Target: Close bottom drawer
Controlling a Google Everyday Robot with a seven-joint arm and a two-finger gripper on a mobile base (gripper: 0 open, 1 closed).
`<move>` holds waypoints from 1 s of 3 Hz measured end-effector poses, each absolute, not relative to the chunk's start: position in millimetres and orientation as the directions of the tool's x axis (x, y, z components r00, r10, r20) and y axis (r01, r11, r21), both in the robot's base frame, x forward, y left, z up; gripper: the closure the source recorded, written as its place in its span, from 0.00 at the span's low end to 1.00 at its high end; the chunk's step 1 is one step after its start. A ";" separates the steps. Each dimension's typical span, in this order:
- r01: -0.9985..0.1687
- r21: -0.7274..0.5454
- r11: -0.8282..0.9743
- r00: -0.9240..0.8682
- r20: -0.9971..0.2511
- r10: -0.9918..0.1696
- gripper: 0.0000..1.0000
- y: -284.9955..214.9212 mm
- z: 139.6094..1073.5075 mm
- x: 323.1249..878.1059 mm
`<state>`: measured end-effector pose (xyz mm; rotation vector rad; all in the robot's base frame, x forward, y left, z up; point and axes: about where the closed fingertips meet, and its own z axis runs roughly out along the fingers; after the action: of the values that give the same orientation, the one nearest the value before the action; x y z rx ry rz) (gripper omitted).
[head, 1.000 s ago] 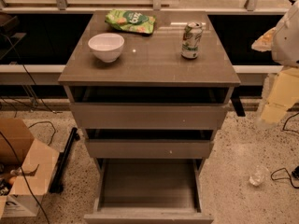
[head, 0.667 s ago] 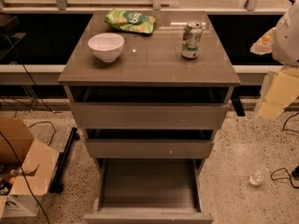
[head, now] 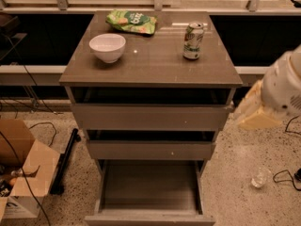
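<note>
Bottom drawer (head: 149, 188): at 6 o'clock, lowest of three, pulled far out, its flat grey floor showing.
Pincer (head: 254, 114): pale blurred shape at 3 o'clock, just beside the cabinet's right edge; open or closed, cannot tell.
Counter (head: 155, 60): white bowl (head: 107, 47) at 10 o'clock, green snack bag (head: 131, 21) at 12, can (head: 193, 41) at 2.
Floor: cardboard box (head: 23, 171) at 8 o'clock.

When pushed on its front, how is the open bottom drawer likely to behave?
The bottom drawer looks empty and pulled far out, so it probably slides in lightly. Its front is plain, handle-less, so an off-centre push may skew it. The gripper hangs at the cabinet's right side, higher than this drawer.
</note>
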<state>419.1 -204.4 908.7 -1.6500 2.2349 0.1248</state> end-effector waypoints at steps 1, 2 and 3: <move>-0.926 -0.081 0.369 -0.307 -0.406 -0.861 0.91 -206.1 864.2 416.4; -0.928 0.004 0.372 -0.334 -0.449 -0.829 1.00 -197.5 803.6 419.0; -0.928 0.004 0.372 -0.334 -0.449 -0.829 1.00 -197.5 803.5 419.0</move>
<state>419.0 -197.5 803.5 -1.5319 2.2660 0.3683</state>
